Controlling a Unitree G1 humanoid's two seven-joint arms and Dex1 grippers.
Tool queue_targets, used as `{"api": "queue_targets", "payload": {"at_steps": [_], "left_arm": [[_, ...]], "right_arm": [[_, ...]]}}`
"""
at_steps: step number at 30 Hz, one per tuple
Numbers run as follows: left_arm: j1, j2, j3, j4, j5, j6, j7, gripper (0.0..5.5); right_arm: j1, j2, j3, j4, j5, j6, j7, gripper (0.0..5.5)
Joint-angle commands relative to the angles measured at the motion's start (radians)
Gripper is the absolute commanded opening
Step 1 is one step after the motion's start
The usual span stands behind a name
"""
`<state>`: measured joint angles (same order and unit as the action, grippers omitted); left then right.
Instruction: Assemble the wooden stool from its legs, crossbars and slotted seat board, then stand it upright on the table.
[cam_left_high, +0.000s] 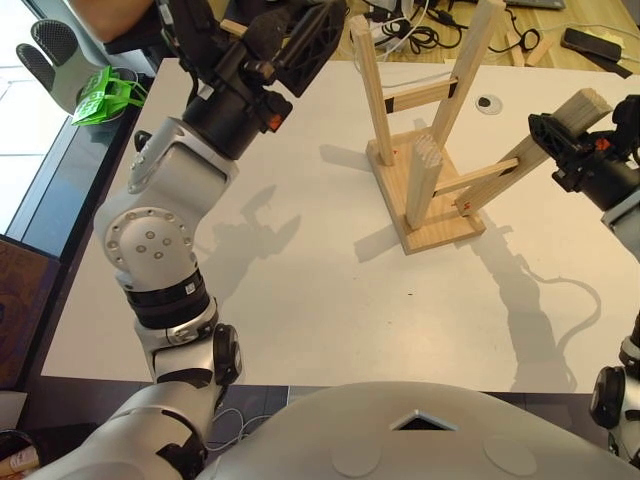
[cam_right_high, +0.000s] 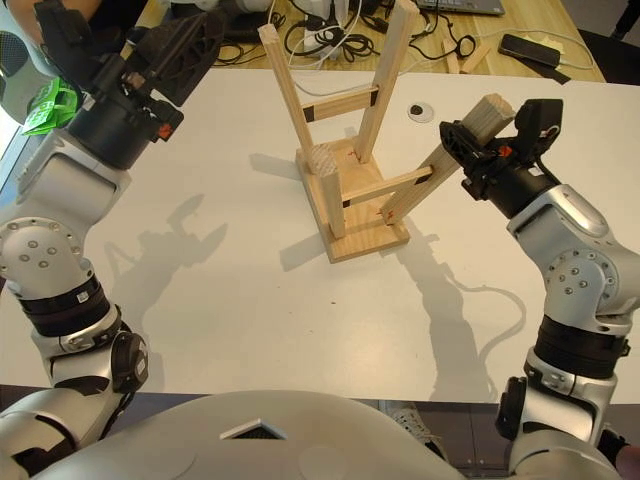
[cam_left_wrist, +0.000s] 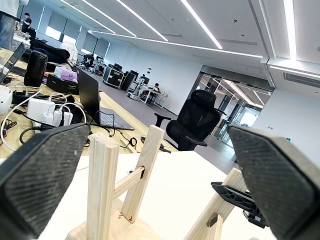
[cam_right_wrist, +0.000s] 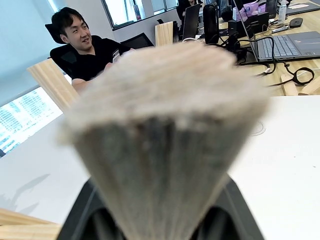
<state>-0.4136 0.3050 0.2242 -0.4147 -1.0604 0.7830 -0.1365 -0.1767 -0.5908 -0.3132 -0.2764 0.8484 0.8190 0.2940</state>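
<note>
The left jaws hang wide open, empty, above the white worktop (cam_right_high: 240, 300). In the middle the pale wooden stool (cam_right_high: 328, 190) stands upside down on its seat board (cam_right_high: 372, 240) – mostly assembled. The right jaws clamp its slanted leg (cam_right_high: 408, 195) – seating it and turning the stool upright remain, I judge.

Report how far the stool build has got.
Done: three legs and the crossbars are fitted on the seat board, which lies upside down. In hand: the right claw grips the tilted fourth leg; the left claw hangs open. Left: seat that leg, then stand it all upright.
</note>
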Motion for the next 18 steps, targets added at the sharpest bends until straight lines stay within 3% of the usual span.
{"api": "queue_targets", "payload": {"at_steps": [1,18], "left_arm": [[0.000,-0.004,-0.003,-0.004,0.007,-0.008,0.008,5.09],[0.002,-0.016,-0.015,-0.015,0.007,-0.018,0.027,5.09]], "right_arm": [[0.025,-0.002,-0.004,0.011,-0.030,0.033,-0.017,0.99],[0.018,-0.122,0.117,0.098,-0.140,0.035,0.113,1.04]]}}
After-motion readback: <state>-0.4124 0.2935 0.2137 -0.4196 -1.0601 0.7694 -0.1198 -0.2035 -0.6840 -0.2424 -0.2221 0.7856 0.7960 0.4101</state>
